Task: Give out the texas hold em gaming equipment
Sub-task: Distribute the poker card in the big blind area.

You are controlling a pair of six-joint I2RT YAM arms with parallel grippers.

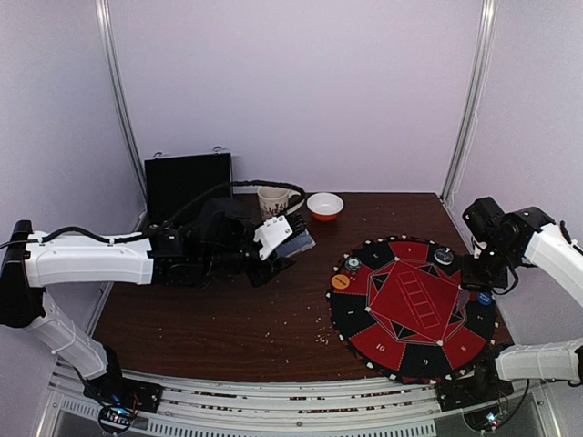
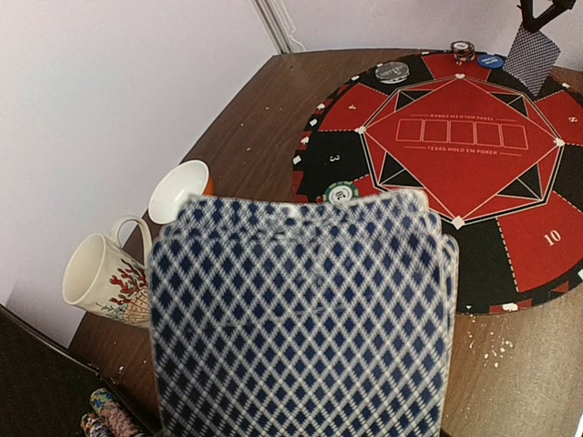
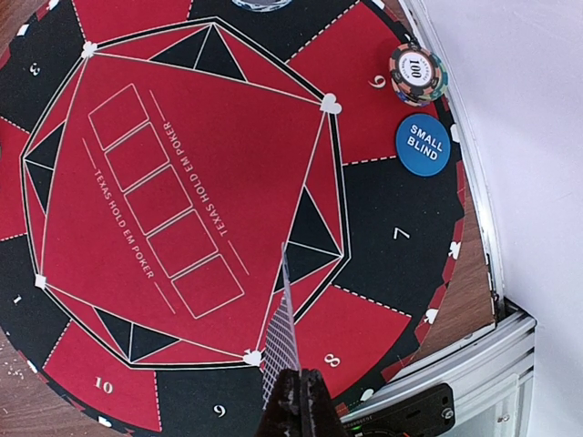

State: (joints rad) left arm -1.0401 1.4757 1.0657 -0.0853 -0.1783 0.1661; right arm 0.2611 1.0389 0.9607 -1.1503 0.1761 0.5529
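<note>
- Two grips: left gripper (image 1: pixel 287 244) clamps the deck (image 2: pixel 301 319) above the table (image 1: pixel 228 309); right gripper (image 3: pixel 296 405) pinches one card (image 3: pixel 281 341) over the mat (image 3: pixel 383 218).
- Cards look light, thin, slick and bendy, so edge pinches probably suit them.

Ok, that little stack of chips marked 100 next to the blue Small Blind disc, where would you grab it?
Take the chip stack by its round side wall, coming straight down from above. It stands upright on the mat as a short cylinder, so two opposite edges suit two fingers. Probably turn the fingers so neither comes down toward the blue disc, which lies flat close beside it.
</note>
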